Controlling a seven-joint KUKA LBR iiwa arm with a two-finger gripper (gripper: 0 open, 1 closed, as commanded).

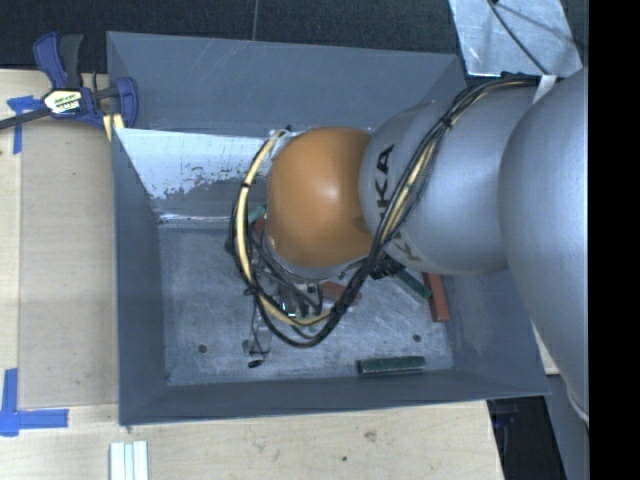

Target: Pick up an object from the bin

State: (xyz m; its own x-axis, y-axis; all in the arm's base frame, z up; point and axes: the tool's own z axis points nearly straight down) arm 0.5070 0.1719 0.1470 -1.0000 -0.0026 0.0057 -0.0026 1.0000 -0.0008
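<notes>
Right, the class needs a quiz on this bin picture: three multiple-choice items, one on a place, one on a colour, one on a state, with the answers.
1. Where in the bin does the reddish-brown stick lie?
A) against the left wall
B) on the right side, beside the arm
C) in the far left corner

2. What colour is the round cover on the arm's wrist?
A) blue
B) white
C) orange

3. How is the dark green bar placed?
A) lying flat on the floor, along the wall at the bottom of the view
B) standing on end
C) hanging over the rim

Answers:
1 B: the stick shows on the right, close by the silver arm.
2 C: the dome over the bin's middle is orange.
3 A: the bar lies flat, lengthwise along that wall.
</notes>
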